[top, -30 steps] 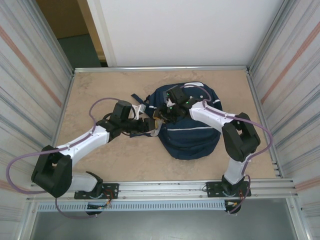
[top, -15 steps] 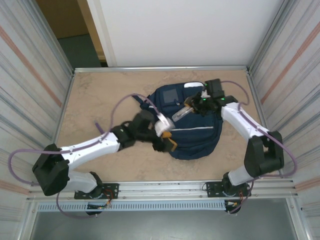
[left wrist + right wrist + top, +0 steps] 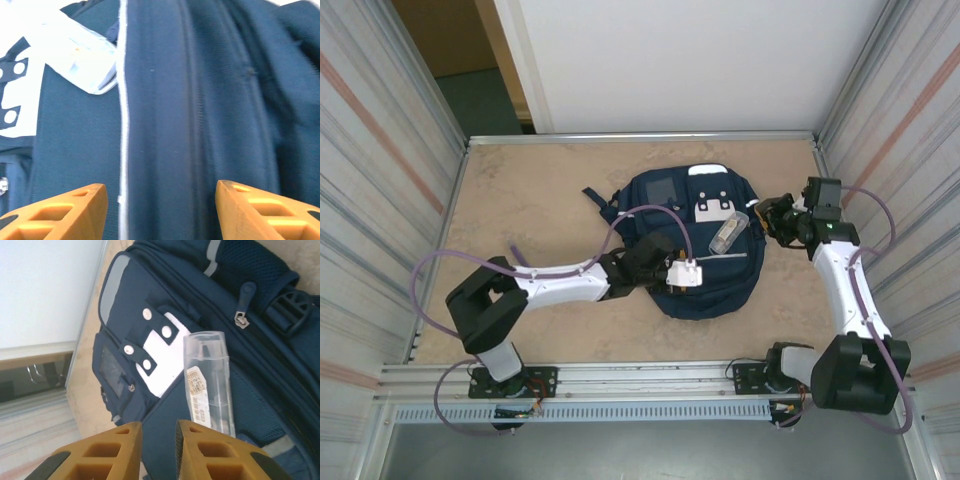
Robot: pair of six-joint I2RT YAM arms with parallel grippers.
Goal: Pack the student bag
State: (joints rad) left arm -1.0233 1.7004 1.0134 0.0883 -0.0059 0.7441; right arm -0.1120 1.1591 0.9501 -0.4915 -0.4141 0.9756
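While looking down on the navy striped student bag (image 3: pixel 705 292), lying flat on the tabletop (image 3: pixel 540 190) with its front upward, note a clear labelled plastic tube (image 3: pixel 727 232) resting on top of the bag beside the white buckle patch (image 3: pixel 712 207), not inside it. Reads as mid-packing: tube laid on top, no compartment visibly opened, and a zipper pull (image 3: pixel 243 302) seemingly drawn to its closed end. Find the left hand (image 3: pixel 160 200) low over the bag's front, close to a thin white stripe, fingers spread wide and grasping nothing. Find the right hand (image 3: pixel 159 440) just off the bag's right edge, apart from the tube, fingers only slightly parted and empty. Next, probably: pinch a zipper pull, pin the bag against sliding with the other hand, draw the zip open, then lift the tube off the bag and feed it in end first.
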